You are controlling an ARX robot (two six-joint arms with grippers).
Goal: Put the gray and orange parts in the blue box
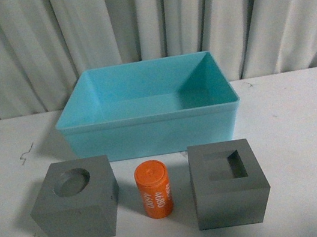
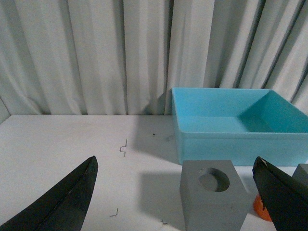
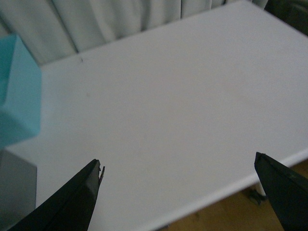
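Conveniently, the round-recessed dark-gray cube (image 1: 76, 208), orange printed cylinder (image 1: 154, 190) and slotted dark-gray cube (image 1: 229, 183) sat in a row on the white tabletop (image 1: 306, 130) just before the empty light-blue plastic box (image 1: 149, 135), while your left pincer (image 2: 174, 162) and right pincer (image 3: 178, 161) hung spread and unloaded.

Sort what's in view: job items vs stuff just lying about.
Job:
gray cube with round recess
gray cube with rectangular slot
orange cylinder
blue box

Lying about:
small dark scraps on the white table
curtain behind
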